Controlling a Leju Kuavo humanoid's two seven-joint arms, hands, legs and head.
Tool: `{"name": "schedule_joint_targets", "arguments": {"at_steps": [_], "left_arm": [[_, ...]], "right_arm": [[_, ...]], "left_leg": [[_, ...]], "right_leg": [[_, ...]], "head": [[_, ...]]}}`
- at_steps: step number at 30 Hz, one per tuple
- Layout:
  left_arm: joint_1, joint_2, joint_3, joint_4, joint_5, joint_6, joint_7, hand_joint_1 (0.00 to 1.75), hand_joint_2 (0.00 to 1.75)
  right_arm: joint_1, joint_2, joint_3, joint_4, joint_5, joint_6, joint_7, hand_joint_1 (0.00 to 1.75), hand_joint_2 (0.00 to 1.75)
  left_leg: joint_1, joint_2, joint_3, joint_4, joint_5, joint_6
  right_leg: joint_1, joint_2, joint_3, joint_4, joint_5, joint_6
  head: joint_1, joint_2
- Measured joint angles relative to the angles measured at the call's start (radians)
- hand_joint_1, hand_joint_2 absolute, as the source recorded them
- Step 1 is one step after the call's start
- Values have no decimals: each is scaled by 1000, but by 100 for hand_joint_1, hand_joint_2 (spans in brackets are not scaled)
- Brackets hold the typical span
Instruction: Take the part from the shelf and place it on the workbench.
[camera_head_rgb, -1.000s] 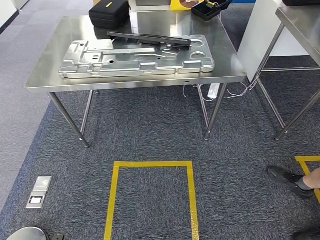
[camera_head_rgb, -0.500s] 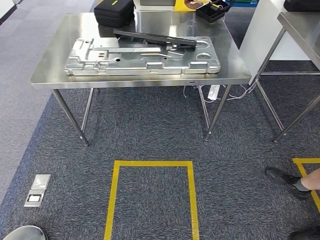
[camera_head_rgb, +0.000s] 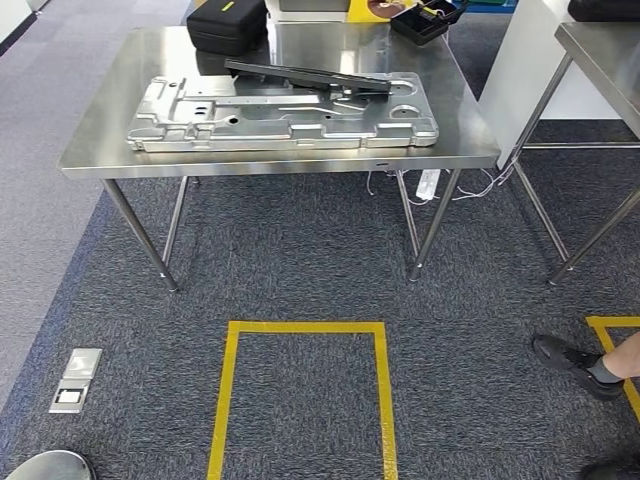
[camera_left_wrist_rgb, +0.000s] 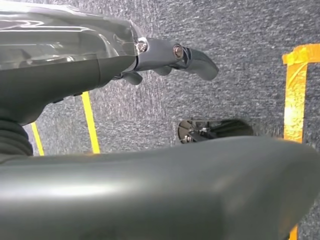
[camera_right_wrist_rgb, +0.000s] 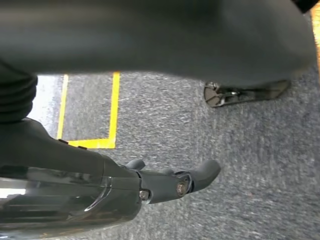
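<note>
Grey carpet under a steel workbench (camera_head_rgb: 90, 155) bearing the part (camera_head_rgb: 279, 115); left hand (camera_left_wrist_rgb: 177, 57) and right hand (camera_right_wrist_rgb: 177, 182) hang empty, fingers apart.

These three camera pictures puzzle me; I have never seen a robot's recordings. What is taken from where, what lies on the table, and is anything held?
The wide picture looks down from the robot's head at a steel workbench. On it lies a large pressed silver metal panel with a long dark flat bar resting across it, and a black zipped case behind. The other two come from cameras at the wrists of hanging arms: the left hand and right hand hang over grey carpet marked with yellow tape, holding nothing. A person's shoe shows at the right.
</note>
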Motion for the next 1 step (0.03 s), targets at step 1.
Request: {"name": "schedule_joint_targets", "arguments": {"at_steps": [1], "left_arm": [[1,1,-9,-2,8,1,2,0,0]], "right_arm": [[2,0,6,-1,-5,-1,1,0,0]], "left_leg": [[0,0,0,0,0,0]], "right_leg": [[0,0,0,0,0,0]], "head": [[0,0]]}}
